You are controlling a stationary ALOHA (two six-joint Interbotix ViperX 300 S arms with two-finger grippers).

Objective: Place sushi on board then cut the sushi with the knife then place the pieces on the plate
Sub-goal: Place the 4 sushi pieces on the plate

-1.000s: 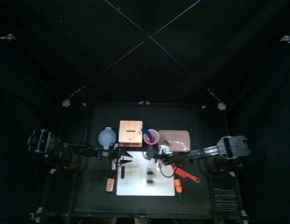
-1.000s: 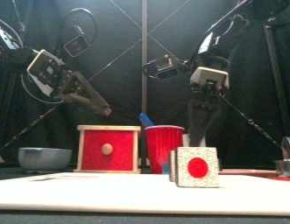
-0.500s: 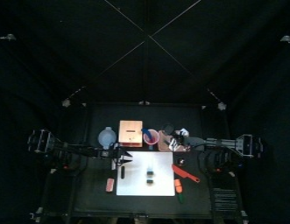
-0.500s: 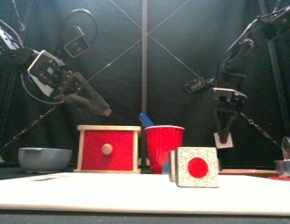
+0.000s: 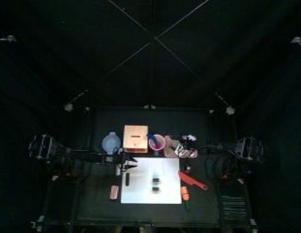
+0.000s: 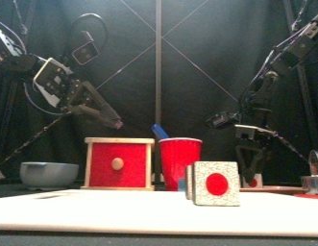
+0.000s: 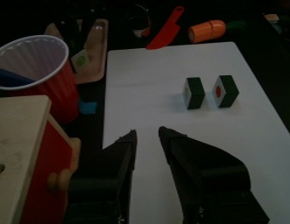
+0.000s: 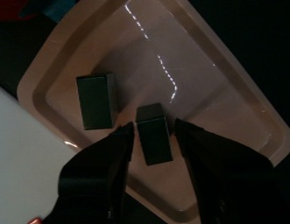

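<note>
While two sushi pieces [image 7: 195, 92] stand side by side on the white board [image 7: 171, 175], at the middle right of the left wrist picture, the work is at the pink plate [image 8: 229, 114] farther back. Nearest in the front picture, low in the centre, one of these pieces shows its red middle. The red knife [image 7: 166, 26] lies off the board on the dark surface [image 7: 276, 79], at the top of the same wrist picture. The left claw [image 7: 147, 131] hovers over the board's edge, released and empty, with a narrow gap between its jaws. Beside it, at the left of the frame, are the red cup [image 7: 42, 74] and the wooden box [image 7: 24, 149].

Farthest, the right claw [image 8: 153, 124] is low over the plate and, as far as I can judge, is grasping a third piece [image 8: 153, 140], since the jaws sit close on both its sides. A fourth piece [image 8: 98, 101] lies already on the plate, near it, at the centre left of the right wrist picture.

The danger is in the release. If the claw lets go while the piece is not flat on the plate, it may tip or roll toward the rim. If the jaws spread wide or lift away crookedly, one of them can push the neighbouring piece. Later, the two pieces on the board are so close together that taking one may knock over the other.
</note>
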